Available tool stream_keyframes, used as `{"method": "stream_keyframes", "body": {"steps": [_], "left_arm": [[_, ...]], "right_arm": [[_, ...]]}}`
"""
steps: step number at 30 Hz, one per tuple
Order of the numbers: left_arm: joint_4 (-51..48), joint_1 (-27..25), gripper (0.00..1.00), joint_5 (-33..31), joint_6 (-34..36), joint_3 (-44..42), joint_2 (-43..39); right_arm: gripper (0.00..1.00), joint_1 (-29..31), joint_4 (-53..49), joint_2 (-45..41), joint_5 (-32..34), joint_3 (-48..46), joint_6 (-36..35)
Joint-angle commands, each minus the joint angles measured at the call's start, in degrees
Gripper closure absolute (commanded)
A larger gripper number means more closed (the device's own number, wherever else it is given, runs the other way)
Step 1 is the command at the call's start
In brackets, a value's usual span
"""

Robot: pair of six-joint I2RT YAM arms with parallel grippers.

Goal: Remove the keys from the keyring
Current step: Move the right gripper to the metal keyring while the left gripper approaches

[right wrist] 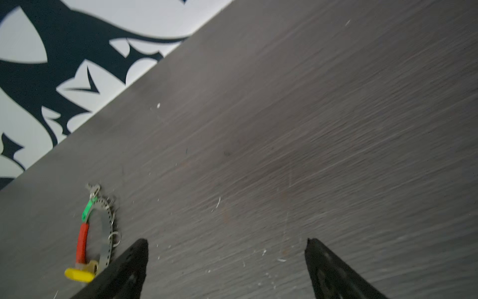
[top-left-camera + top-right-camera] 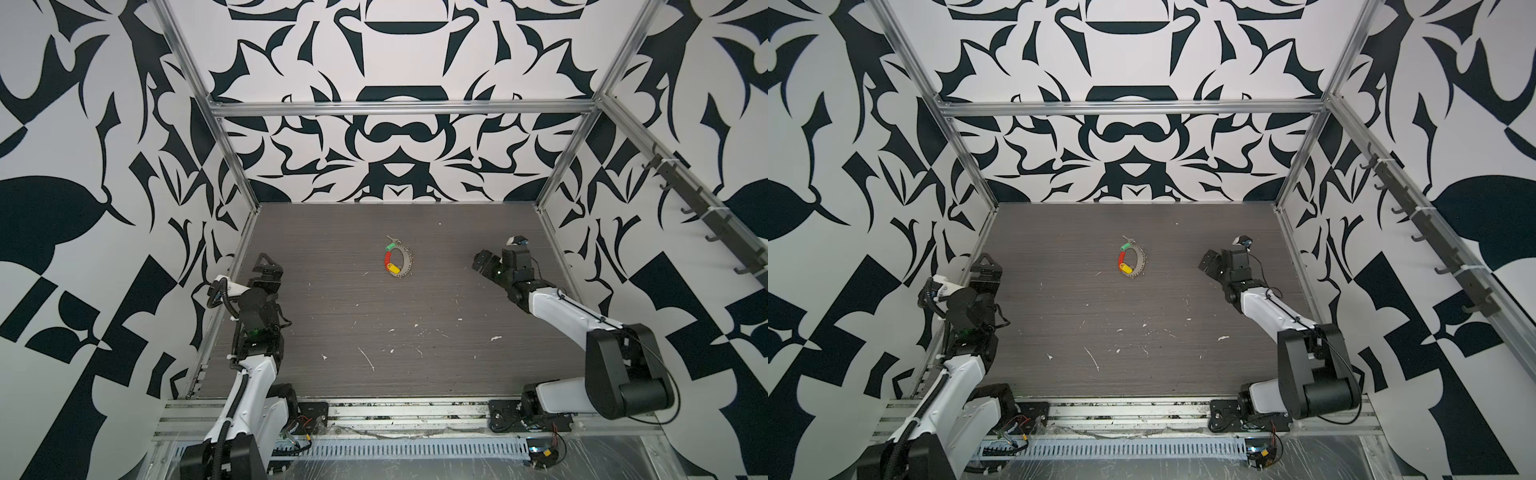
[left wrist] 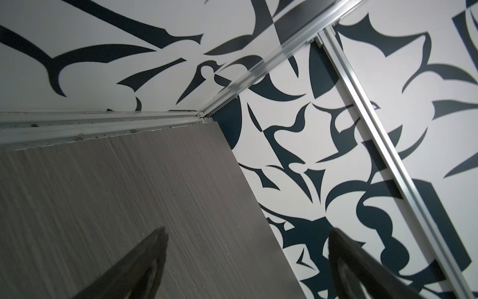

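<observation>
A: How are the two tools set?

B: The left tool [image 2: 268, 270] is held wide open at the edge of the surface [image 2: 353, 299]. In the left wrist view its fingers [image 3: 142, 261] are seen spread apart, with nothing gripped, and only bare surface and patterned wall [image 3: 297, 145] are found ahead of them. The right tool [image 2: 478, 262] is likewise opened and empty, and its fingers [image 1: 129, 269] are parted over bare surface.

A: Where is the keyring found?

B: The keyring [image 2: 409, 259] is laid flat on the surface between the two tools. It is nearer the right tool, well apart from the left one, and touched by neither. In the right wrist view it is seen just outside one finger, not in the gap between the fingers.

A: Can the keys be told apart?

B: Yes. The yellow key [image 1: 77, 274] is placed nearest the right tool's finger, and the green key [image 1: 88, 211] farthest ahead of it. The red key [image 1: 82, 244] is stretched between them, on the side of the hoop turned toward the left tool. The dotted grey band is turned toward the right tool. Small wire loops [image 1: 116, 237] are seen beside that band. All three keys are seen lying against the hoop as one cluster, but how they are fastened is too small to be told.
</observation>
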Motion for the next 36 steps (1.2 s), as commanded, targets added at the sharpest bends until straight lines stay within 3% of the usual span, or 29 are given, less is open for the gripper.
{"method": "stream_keyframes", "body": {"steps": [1,8,12,15,22,29,36], "left_arm": [[-3.17,0.09,0.01,7.1,-5.38,3.6,0.39],[-10.14,0.02,0.0,20.58,-4.64,8.9,4.13],[-14.98,-1.06,0.14,30.11,-2.4,11.92,7.42],[-15.69,-3.45,0.24,33.66,-1.74,12.17,9.37],[-17.9,-10.4,0.29,34.56,1.91,11.94,10.79],[-22.76,-16.44,0.36,31.6,7.36,15.3,14.19],[-23.86,-20.1,0.42,31.52,8.88,22.55,24.42]], "right_arm": [[0.09,3.83,-0.54,1.96,-6.67,5.26,1.77],[0.22,12.84,2.85,10.78,-8.35,10.88,-0.11],[0.32,16.77,-3.72,17.75,-6.54,20.92,-5.09],[0.36,17.53,-4.92,22.51,-7.48,25.9,-4.51],[0.47,18.32,-1.61,31.8,-11.87,32.77,-1.98],[0.49,18.43,-9.14,36.12,-8.13,40.88,-6.99],[0.49,18.36,-7.36,37.38,-9.33,39.9,-2.34]]}}
